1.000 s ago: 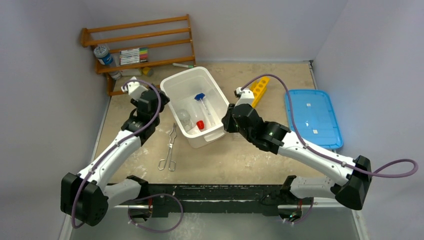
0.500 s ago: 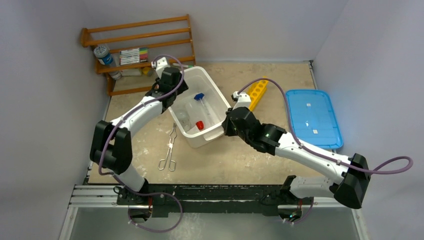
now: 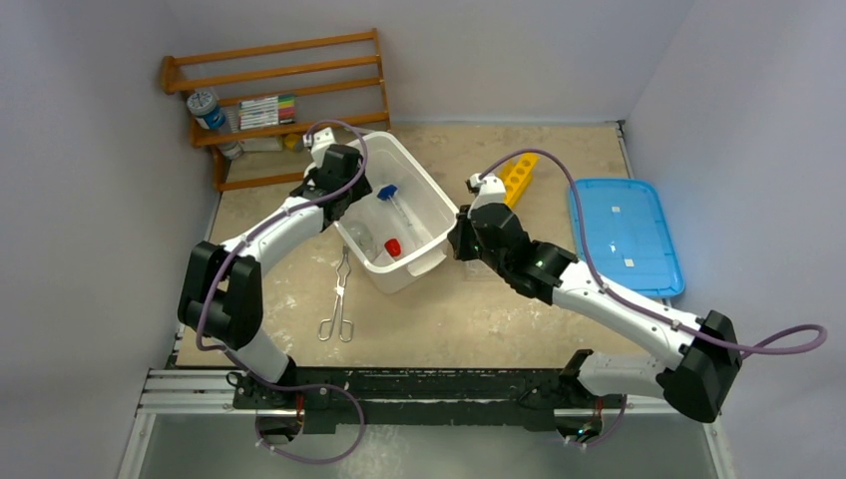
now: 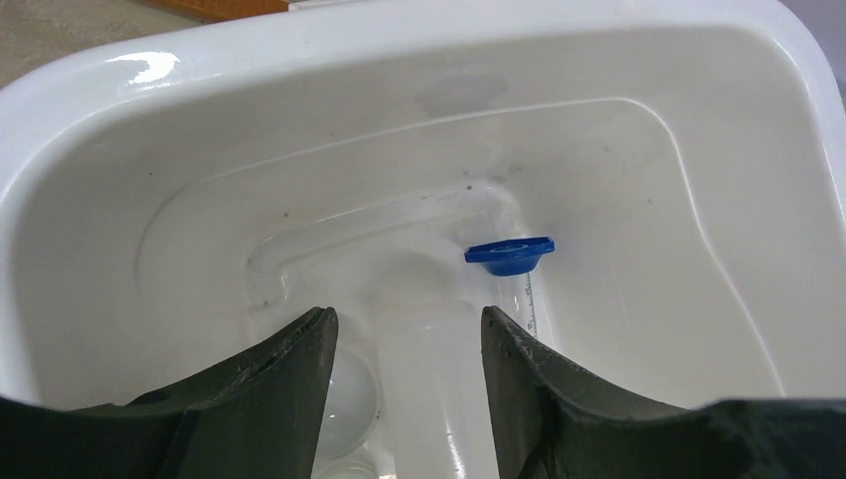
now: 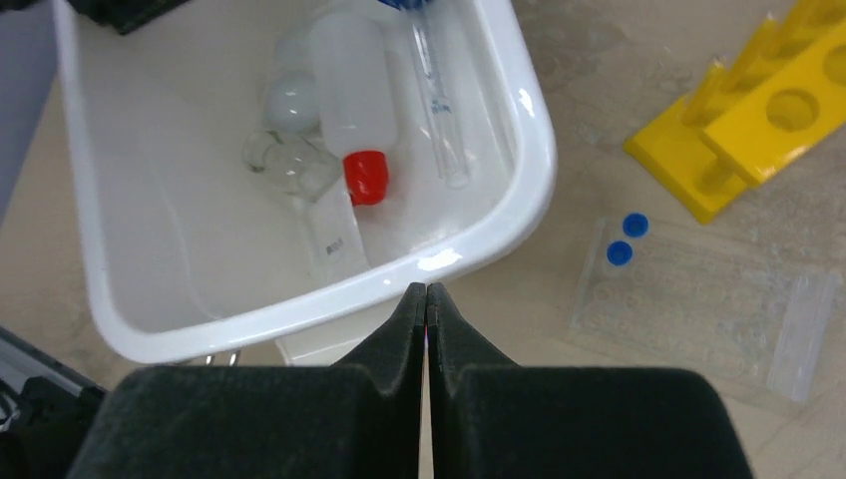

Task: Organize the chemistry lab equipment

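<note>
Currently the sort is part done. At the far-left corner of the counter (image 3: 449,319), the wooden rack (image 3: 269,48) carries the coloured markers (image 3: 267,110); these are not part of the job. Right of it, toward the near edge, the metal scissor-handled tongs (image 3: 339,294) lie flat on the counter, just beside the near-left wall of the white bin (image 5: 150,230) and outside it. This item is judged outstanding.

The left gripper (image 4: 406,319) hangs over the far-left rim of the bin, pointed down into it. Its jaws stand moderately apart and hold nothing.

Four items are already stowed in the bin:
- the small round glass jar (image 5: 289,102);
- the round clear dish in packet (image 5: 299,168);
- the translucent squeeze bottle (image 5: 351,90), on its side, with its red cap (image 5: 366,177) toward the near wall;
- the thin blue-ended tube (image 5: 437,100), alongside the bottle on its right.

The right gripper (image 5: 427,291) is fully closed, with its tips in the air just above and beside the bin's near-right rim. Nothing shows between the jaws.

Right of the bin, a clear packet (image 5: 698,309) showing two blue caps lies on the counter, just beside the yellow test-tube rack (image 3: 519,178). The blue lid (image 3: 624,235) lies flat along the right edge, well apart from the bin, so the bin is uncovered.

Work left, by judgement: stow the tongs, possibly the clear packet, then fit the lid.
</note>
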Controlling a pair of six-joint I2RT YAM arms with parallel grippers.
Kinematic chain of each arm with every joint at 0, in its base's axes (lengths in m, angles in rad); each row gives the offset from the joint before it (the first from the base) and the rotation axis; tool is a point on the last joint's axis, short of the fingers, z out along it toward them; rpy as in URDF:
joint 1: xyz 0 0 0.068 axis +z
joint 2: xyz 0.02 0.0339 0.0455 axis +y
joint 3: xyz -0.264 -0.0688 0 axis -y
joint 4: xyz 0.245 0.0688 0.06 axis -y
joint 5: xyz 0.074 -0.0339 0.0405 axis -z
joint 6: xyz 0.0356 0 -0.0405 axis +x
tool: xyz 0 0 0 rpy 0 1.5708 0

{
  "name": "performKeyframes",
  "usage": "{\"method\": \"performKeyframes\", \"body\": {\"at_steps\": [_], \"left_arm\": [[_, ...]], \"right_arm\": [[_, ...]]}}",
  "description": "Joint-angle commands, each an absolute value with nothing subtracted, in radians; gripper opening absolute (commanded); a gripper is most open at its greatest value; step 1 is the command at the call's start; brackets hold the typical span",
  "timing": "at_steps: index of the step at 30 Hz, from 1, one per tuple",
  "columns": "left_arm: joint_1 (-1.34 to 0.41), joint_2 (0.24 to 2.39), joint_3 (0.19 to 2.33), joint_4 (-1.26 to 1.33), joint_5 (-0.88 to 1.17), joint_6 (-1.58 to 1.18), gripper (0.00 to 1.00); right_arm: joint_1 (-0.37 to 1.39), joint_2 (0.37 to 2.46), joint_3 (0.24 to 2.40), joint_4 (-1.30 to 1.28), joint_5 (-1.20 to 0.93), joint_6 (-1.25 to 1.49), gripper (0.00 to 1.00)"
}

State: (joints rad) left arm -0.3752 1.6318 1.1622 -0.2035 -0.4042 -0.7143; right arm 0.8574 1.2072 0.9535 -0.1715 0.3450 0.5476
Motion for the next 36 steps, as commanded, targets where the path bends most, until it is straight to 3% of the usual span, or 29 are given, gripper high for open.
{"method": "performKeyframes", "body": {"at_steps": [1, 16, 36], "left_arm": [[-0.370, 1.600, 1.171, -0.184, -0.425, -0.719, 0.54], [-0.370, 1.585, 1.155, -0.177, -0.420, -0.730, 0.55], [-0.371, 1.578, 1.132, -0.164, -0.425, -0.710, 0.55]], "right_arm": [[0.862, 1.170, 1.009, -0.044, 0.261, 0.425, 0.00], [0.944, 1.240, 0.975, 0.011, 0.235, 0.504, 0.00], [0.996, 1.266, 0.879, -0.025, 0.371, 0.554, 0.00]]}}
